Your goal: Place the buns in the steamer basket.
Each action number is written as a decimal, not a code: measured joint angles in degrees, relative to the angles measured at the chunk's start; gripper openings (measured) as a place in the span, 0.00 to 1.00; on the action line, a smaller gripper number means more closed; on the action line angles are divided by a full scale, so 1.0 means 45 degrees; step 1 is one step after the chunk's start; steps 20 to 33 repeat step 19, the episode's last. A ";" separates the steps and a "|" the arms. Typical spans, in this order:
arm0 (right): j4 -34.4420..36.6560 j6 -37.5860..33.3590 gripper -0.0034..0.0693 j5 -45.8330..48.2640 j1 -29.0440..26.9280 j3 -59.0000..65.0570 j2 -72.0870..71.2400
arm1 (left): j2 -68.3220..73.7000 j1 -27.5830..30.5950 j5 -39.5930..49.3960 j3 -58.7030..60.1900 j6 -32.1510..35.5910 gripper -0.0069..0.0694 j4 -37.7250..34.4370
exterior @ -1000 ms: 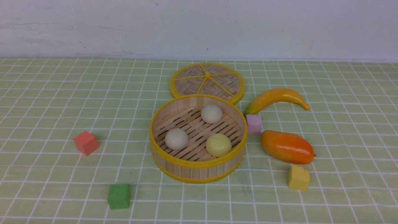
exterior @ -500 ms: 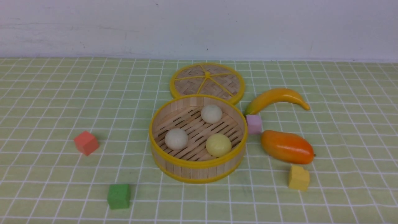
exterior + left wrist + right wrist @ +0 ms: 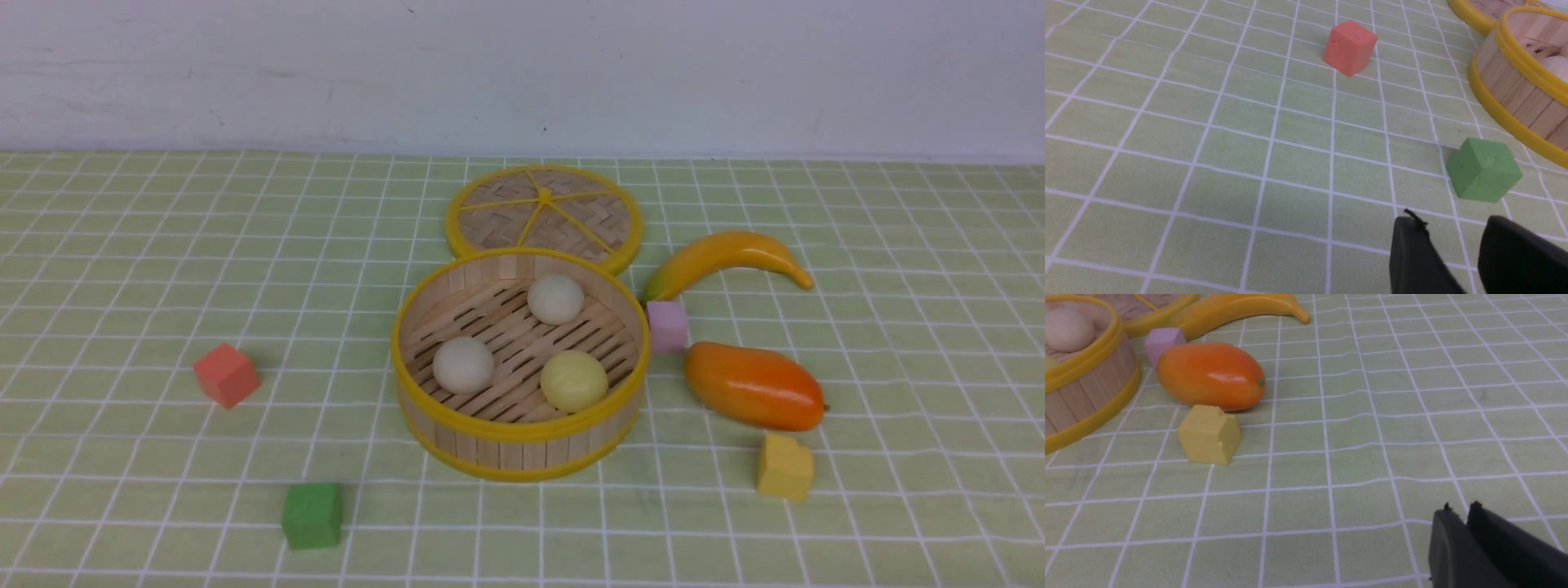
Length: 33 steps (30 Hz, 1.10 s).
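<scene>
The steamer basket stands upright mid-table with three buns on its slatted floor: an off-white one at the back, another off-white one at the front left, and a pale yellow one at the front right. Neither arm shows in the front view. In the left wrist view my left gripper is open and empty well above the cloth, close to a green cube, with the basket wall beyond it. In the right wrist view my right gripper has its fingers almost together and holds nothing, well away from the basket.
The flat woven lid lies behind the basket. A banana, a pink cube, a mango and a yellow cube lie to its right. A red cube and the green cube lie to its left.
</scene>
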 joint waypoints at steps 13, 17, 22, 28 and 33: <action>0.0000 0.0000 0.17 0.0000 0.0000 0.0000 0.0000 | 0.0000 0.0000 0.0000 0.0000 0.0000 0.40 0.0000; 0.0000 0.0000 0.17 0.0000 0.0000 0.0000 0.0000 | 0.0000 0.0000 0.0000 0.0000 0.0000 0.40 0.0000; 0.0000 0.0000 0.18 0.0000 0.0000 0.0000 0.0000 | 0.0000 0.0000 0.0000 0.0000 0.0000 0.40 0.0000; 0.0000 0.0000 0.18 0.0000 0.0000 0.0000 0.0000 | 0.0000 0.0000 0.0000 0.0000 0.0000 0.40 0.0000; 0.0000 0.0000 0.18 0.0000 0.0000 0.0000 0.0000 | 0.0000 0.0000 0.0000 0.0000 0.0000 0.40 0.0000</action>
